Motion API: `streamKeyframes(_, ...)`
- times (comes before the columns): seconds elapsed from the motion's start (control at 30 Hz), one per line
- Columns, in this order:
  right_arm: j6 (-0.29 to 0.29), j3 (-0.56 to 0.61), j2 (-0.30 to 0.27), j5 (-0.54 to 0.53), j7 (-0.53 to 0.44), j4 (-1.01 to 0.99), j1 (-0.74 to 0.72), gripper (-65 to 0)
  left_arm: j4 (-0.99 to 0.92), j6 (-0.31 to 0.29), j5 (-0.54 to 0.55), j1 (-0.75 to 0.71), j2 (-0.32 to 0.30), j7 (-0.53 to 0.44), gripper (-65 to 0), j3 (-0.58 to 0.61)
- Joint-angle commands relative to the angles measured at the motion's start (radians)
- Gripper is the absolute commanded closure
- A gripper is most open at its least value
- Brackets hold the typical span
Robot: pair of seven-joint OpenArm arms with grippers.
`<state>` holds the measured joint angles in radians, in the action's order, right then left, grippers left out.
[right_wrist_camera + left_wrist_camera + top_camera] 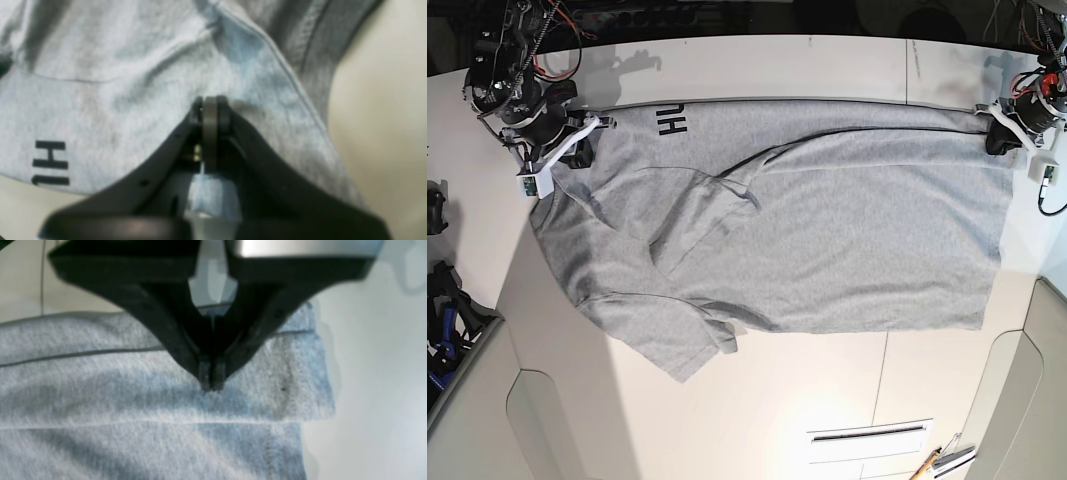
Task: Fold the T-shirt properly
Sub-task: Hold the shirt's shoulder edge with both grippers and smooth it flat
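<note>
With the T-shirt (827, 220) spread flat across the desk (757, 400), both sets of fingers are pinched shut on its twelve-o'clock edge, left gripper (210, 386) and right gripper (210, 103), so they should probably lift evenly and carry it toward twelve o'clock.

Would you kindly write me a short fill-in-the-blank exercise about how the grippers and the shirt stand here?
1. Both grippers are ____ on the T-shirt.
2. The T-shirt's colour is ____.
3. The black lettering lies nearest the ____ gripper.
4. The left gripper pinches fabric near a ____ hem.

Missing: shut; grey; right; stitched
</note>
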<state>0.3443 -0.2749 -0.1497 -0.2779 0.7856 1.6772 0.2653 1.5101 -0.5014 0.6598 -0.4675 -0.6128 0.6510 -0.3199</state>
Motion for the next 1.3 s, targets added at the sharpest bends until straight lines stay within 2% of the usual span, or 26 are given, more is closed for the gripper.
streamKeyframes(0.0,-0.008,0.0,-0.008,0.024,0.048,-0.014,0.006,0.0,-0.005,0.012,-0.027,-0.012,-0.011,0.086,0.0,0.001)
streamKeyframes(0.1,-0.008,0.0,-0.029,-0.001,0.057,-0.005,0.063,0.0,-0.004,0.012,0.033,-0.046,-0.011,0.144,0.0,-0.009)
streamKeyframes(0.23,-0.008,-0.002,-0.061,-0.033,0.082,0.051,0.156,0.0,-0.004,0.011,0.075,-0.116,-0.01,0.148,0.0,-0.047)
streamKeyframes(0.37,-0.008,-0.02,-0.061,-0.033,0.087,0.14,0.254,0.0,-0.002,0.005,0.114,-0.184,0.003,0.166,0.0,-0.115)
streamKeyframes(0.57,-0.007,-0.074,-0.061,-0.033,0.087,0.215,0.317,0.0,0.012,-0.099,0.26,-0.253,0.055,0.221,0.0,-0.208)
streamKeyframes(0.7,-0.008,-0.097,-0.061,-0.034,0.082,0.216,0.304,0.0,0.013,-0.137,0.327,-0.254,0.065,0.221,0.0,-0.212)
streamKeyframes(0.8,-0.008,-0.098,-0.061,-0.063,0.083,0.22,0.276,0.0,0.035,-0.187,0.38,-0.243,0.064,0.221,0.0,-0.222)
streamKeyframes(0.83,-0.008,-0.098,-0.061,-0.07,0.082,0.227,0.267,0.0,0.053,-0.197,0.396,-0.241,0.064,0.222,-1.4,-0.23)
streamKeyframes(0.97,-0.008,-0.098,-0.06,-0.089,0.083,0.293,0.226,0.0,0.153,-0.197,0.417,-0.242,0.064,0.253,-22.3,-0.291)
streamKeyframes(1.03,-0.008,-0.098,-0.06,-0.088,0.083,0.339,0.205,0.0,0.203,-0.197,0.422,-0.242,0.064,0.266,-23.7,-0.328)
streamKeyframes(1.13,-0.008,-0.098,-0.06,-0.057,0.079,0.41,0.159,-13.3,0.26,-0.197,0.422,-0.242,0.064,0.266,-23.7,-0.378)
streamKeyframes(1.2,-0.008,-0.098,-0.061,0.018,0.07,0.435,0.115,-22.2,0.283,-0.197,0.422,-0.242,0.064,0.266,-23.7,-0.399)
streamKeyframes(1.27,-0.013,-0.098,-0.061,0.13,0.052,0.425,0.066,-26.2,0.291,-0.197,0.421,-0.242,0.064,0.266,-23.7,-0.403)
